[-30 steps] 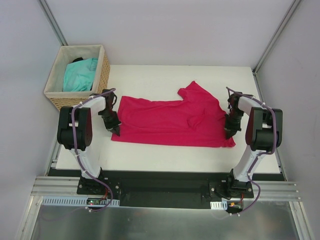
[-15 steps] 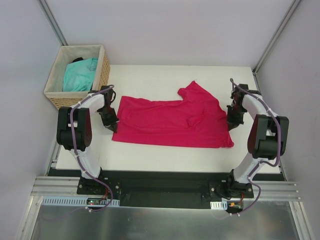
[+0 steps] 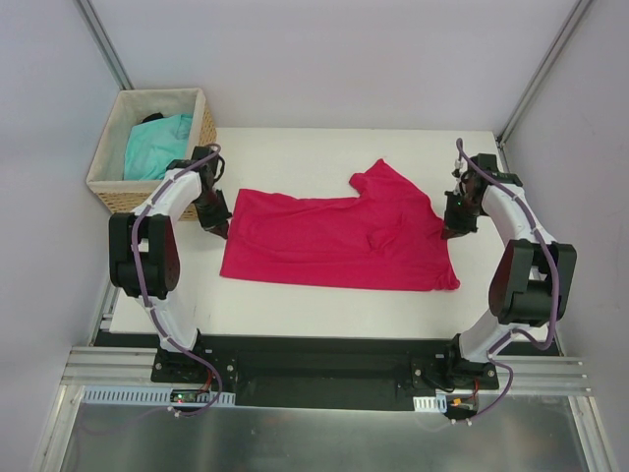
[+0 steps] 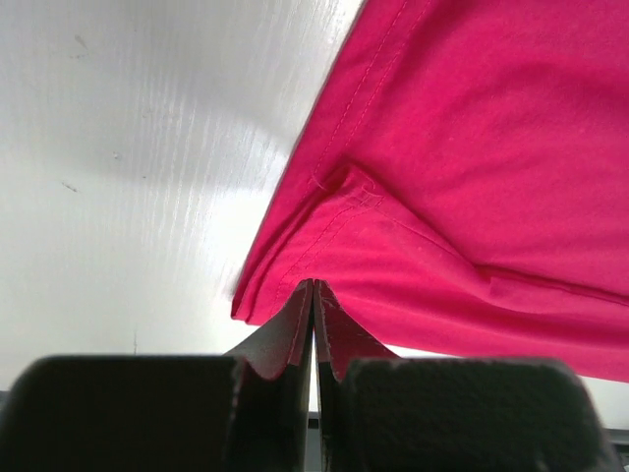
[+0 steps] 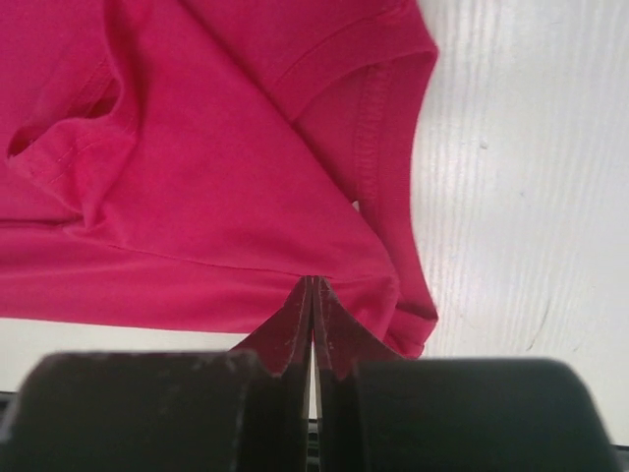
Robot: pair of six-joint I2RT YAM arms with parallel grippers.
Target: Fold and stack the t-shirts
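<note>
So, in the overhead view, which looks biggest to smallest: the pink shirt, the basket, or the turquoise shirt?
Largest: pink shirt, spread flat.
Next: basket.
Smallest: turquoise shirt, bunched inside the basket and only partly showing, so its real size can't be told.

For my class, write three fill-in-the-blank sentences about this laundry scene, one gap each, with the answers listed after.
The turquoise t-shirt lies in the wicker ____. The crimson-pink t-shirt lies spread on the white ____. The left gripper and the right gripper are both ____ above that shirt's opposite edges.
Answers: basket, table, shut.
</note>
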